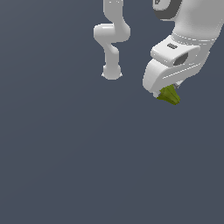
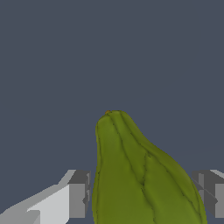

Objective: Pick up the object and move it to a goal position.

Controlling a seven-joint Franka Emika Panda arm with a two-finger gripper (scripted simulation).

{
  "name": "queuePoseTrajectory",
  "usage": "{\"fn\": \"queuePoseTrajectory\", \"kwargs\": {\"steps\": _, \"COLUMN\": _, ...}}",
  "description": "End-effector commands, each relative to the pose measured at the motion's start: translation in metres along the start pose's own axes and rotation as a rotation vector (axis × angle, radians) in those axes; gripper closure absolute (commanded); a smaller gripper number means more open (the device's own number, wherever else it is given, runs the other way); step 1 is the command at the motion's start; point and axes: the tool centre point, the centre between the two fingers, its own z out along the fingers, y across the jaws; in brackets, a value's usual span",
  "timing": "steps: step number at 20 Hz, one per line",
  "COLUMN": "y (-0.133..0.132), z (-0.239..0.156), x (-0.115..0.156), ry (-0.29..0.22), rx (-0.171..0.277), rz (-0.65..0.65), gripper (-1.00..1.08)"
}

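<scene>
The object (image 1: 169, 95) is a small olive-green, lumpy, faceted thing that sticks out just below the white gripper (image 1: 165, 92) at the exterior view's upper right. The hand covers its upper part. In the wrist view the object (image 2: 140, 175) fills the space between the two grey fingertips (image 2: 78, 194), narrow end pointing away from the camera. The jaws are shut against its sides. The exterior view shows no shadow or contact mark under the object, so I cannot tell its height above the floor.
The arm's white base (image 1: 111, 72) and lower links stand at the exterior view's upper middle. A plain dark grey floor (image 1: 65, 166) fills everything else in both views. No goal marker shows.
</scene>
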Motion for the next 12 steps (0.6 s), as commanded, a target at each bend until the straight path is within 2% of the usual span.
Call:
{"fn": "queuePoseTrajectory", "kwargs": {"steps": 1, "y": -0.007, "z": -0.014, "x": 0.006, "ry": 0.001, "rx": 0.0, "rz": 0.001, "gripper": 1.08}}
{"fn": "queuePoseTrajectory", "kwargs": {"steps": 12, "y": -0.02, "z": -0.038, "x": 0.018, "ry": 0.001, "rx": 0.0, "rz": 0.001, "gripper": 1.08}}
